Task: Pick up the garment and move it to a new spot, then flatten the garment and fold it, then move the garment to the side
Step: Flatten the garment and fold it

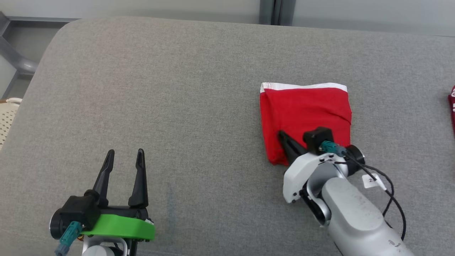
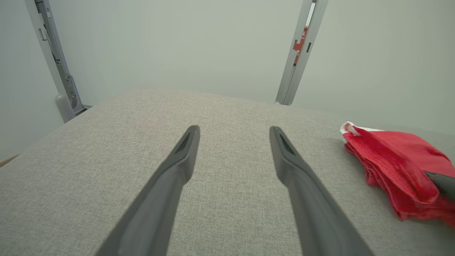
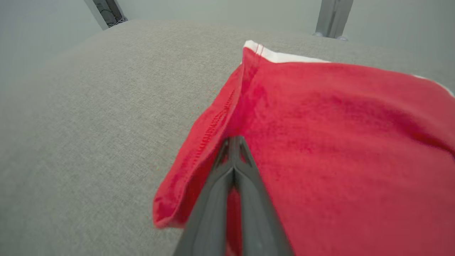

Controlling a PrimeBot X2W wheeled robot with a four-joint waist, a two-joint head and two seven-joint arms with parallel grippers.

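The garment [image 1: 305,106] is a red cloth with a white hem, folded into a rough square right of centre on the grey padded surface [image 1: 177,89]. My right gripper [image 1: 280,134] reaches onto its near left corner. In the right wrist view its two fingers [image 3: 233,138] are pressed together, pinching a raised fold of the garment [image 3: 337,124]. My left gripper [image 1: 125,153] rests at the lower left, open and holding nothing, well away from the cloth. Its fingers [image 2: 234,129] point over bare padding, with the garment [image 2: 394,160] off to the right.
A dark red item [image 1: 452,106] pokes in at the right edge. A cream perforated basket [image 1: 7,113] sits beyond the surface's left edge. Grey metal posts [image 2: 298,53] stand behind the far edge. Bare padding spreads left of the garment.
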